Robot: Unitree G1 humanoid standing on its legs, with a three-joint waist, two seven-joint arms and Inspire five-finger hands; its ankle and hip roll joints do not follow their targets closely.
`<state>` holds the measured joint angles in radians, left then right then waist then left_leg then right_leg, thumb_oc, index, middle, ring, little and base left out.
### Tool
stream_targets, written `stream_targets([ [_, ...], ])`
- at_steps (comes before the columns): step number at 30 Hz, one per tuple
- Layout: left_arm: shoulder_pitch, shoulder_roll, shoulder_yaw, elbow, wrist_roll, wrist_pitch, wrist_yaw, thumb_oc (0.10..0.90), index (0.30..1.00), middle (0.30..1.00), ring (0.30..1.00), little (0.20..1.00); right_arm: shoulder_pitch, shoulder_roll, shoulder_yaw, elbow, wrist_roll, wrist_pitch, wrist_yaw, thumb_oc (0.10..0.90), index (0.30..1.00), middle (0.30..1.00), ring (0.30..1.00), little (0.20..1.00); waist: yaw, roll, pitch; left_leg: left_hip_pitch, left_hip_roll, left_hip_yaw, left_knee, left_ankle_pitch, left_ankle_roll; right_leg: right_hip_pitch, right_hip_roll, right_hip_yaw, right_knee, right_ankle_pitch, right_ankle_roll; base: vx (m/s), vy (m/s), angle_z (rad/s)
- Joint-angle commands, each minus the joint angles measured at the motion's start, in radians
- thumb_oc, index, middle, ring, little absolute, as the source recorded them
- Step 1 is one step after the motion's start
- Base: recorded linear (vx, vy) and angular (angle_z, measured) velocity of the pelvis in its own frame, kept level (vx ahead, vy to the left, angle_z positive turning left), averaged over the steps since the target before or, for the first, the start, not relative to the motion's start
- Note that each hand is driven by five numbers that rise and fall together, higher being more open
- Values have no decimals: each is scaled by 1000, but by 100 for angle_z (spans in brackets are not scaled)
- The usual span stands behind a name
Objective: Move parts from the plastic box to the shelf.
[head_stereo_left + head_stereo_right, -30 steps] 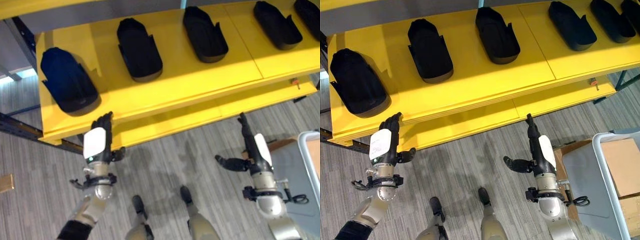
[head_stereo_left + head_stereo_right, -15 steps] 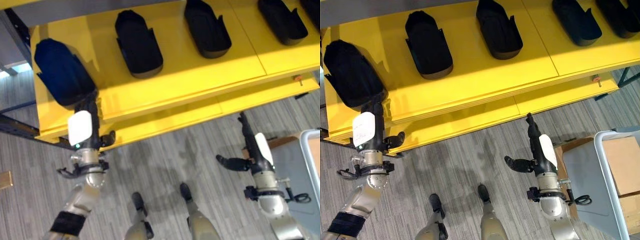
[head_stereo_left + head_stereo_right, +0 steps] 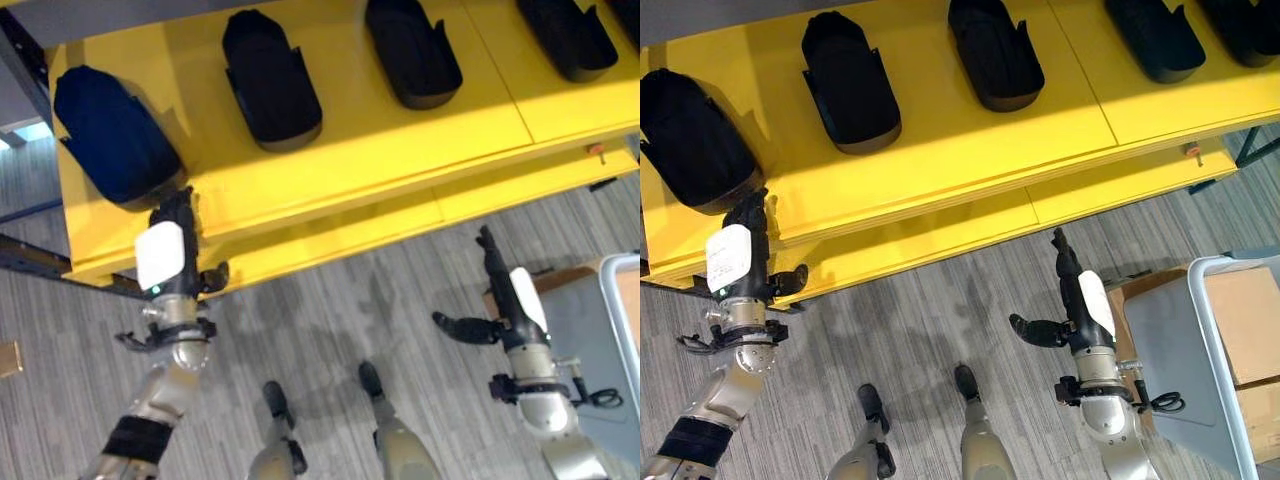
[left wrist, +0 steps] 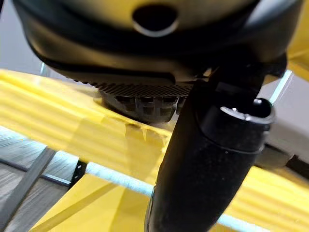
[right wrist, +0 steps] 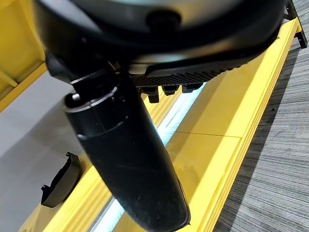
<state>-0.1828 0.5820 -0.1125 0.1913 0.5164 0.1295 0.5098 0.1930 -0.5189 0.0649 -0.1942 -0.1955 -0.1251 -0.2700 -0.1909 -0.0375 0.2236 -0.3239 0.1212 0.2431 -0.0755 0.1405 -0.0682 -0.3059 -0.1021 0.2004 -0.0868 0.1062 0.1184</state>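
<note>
A yellow shelf (image 3: 400,140) carries several black moulded parts in a row. The leftmost part (image 3: 115,135) lies near the shelf's left end, with another part (image 3: 268,80) and a third (image 3: 410,50) to its right. My left hand (image 3: 165,250) is open, its straight fingers (image 3: 748,212) reaching up to the shelf's front edge just below the leftmost part; it holds nothing. My right hand (image 3: 510,300) hangs open over the floor in front of the shelf, fingers straight, thumb out to the side, empty. The grey plastic box (image 3: 1160,350) stands at the far right.
A lower yellow shelf board (image 3: 400,225) juts out under the top one. Brown cardboard (image 3: 1240,320) sits in the plastic box. A small orange piece (image 3: 593,150) sticks out of the shelf's front edge at the right. Grey striped floor lies between the hands.
My left hand has moved left and forward from the floor side up to the shelf's edge under the leftmost part. The right hand has stayed where it was. The view has shifted slightly.
</note>
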Motion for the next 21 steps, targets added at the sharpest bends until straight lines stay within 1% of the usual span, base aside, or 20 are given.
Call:
stream_targets([
  [1,-83,73,41,8,16,-16,37,900,1000,1000,1000,1000,-51,-43,-72,-73,-8,-70,-40,900,1000,1000,1000,1000,-27,11,-47,-57,36,-32,199,-105,-7,75,23,-25,14,-120,-29,0,0,0],
  [10,-70,101,59,64,23,2,26,900,1000,1000,1000,1000,-60,-43,-73,-63,-11,-62,-34,900,1000,1000,1000,1000,-24,12,-51,-63,34,-33,208,-109,-6,73,23,-29,15,-120,-28,0,0,0],
  [15,-86,122,66,97,16,13,29,900,1000,1000,1000,1000,-63,-44,-70,-65,-12,-60,-32,900,1000,1000,1000,1000,-25,11,-48,-72,34,-35,216,-109,-7,70,23,-28,16,-118,-28,0,0,0],
  [19,-78,123,62,80,18,-1,24,900,1000,1000,1000,1000,-66,-50,-71,-72,-8,-64,-27,900,1000,1000,1000,1000,-21,9,-49,-75,35,-40,221,-111,-7,74,22,-29,19,-121,-29,0,0,0],
  [21,-34,103,56,35,17,-23,8,900,1000,1000,1000,1000,-78,-46,-74,-66,-2,-60,-28,900,1000,1000,1000,1000,-15,7,-53,-76,34,-44,226,-115,-6,77,21,-30,20,-123,-30,0,0,0],
])
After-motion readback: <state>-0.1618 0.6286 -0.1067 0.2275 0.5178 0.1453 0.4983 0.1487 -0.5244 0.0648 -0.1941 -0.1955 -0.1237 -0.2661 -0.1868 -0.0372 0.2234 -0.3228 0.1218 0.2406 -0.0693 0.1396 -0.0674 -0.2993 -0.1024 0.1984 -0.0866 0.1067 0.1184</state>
